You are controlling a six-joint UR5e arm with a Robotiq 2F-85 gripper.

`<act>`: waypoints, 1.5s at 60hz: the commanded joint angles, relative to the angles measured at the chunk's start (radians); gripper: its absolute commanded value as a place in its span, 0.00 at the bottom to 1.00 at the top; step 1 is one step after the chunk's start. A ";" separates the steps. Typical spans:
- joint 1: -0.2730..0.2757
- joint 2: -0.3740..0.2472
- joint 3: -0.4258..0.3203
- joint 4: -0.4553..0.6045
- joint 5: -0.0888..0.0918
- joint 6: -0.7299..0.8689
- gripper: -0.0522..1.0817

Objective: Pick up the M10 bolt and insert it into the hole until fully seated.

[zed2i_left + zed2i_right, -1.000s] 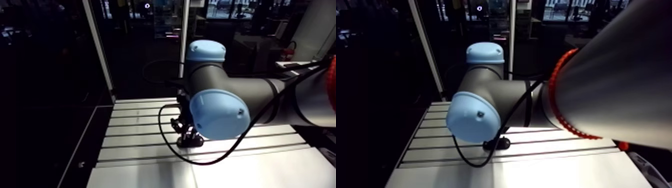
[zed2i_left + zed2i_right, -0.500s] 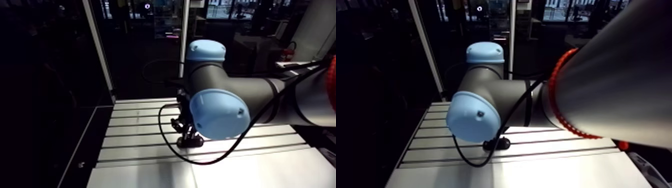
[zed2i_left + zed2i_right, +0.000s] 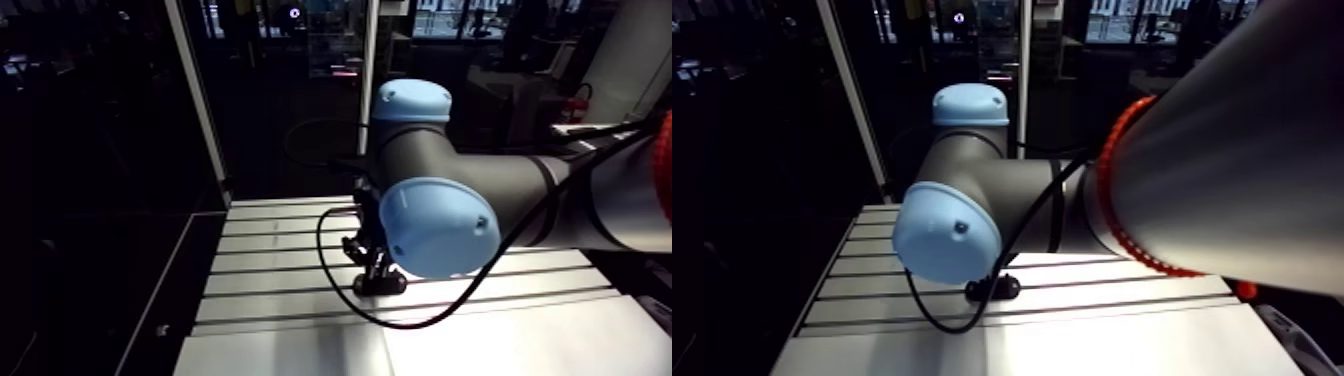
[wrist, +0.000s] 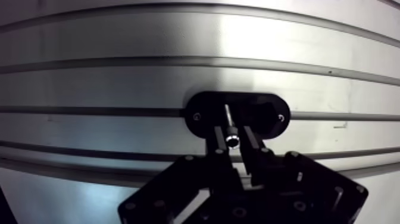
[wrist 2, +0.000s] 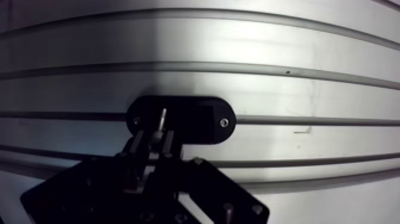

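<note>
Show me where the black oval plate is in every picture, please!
Arm view: the black oval plate lies on the slotted table, under the claw, beside the lower blue joint cap.
Wrist view: the plate lies just ahead of the claw, across a table slot.
Shared landmark: the claw, shut on the bolt, right over the plate.

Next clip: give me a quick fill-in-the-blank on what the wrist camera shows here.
The gripper is shut on the ____. The bolt points its shaft at a ____ oval plate on the table. That plate shows ____ small screws, one near each end.
Missing words: bolt; black; two.
</note>
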 commanded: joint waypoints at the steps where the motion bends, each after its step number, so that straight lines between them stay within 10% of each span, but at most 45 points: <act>1: 0.001 -0.007 -0.014 0.004 0.007 -0.001 0.80; 14: 0.008 -0.062 -0.088 0.104 0.032 0.006 0.84; 39: -0.002 -0.094 -0.402 0.543 0.002 0.026 0.99; 52: -0.006 -0.007 -0.631 0.752 -0.016 0.058 1.00; 90: -0.027 0.195 -0.904 0.916 -0.022 0.046 1.00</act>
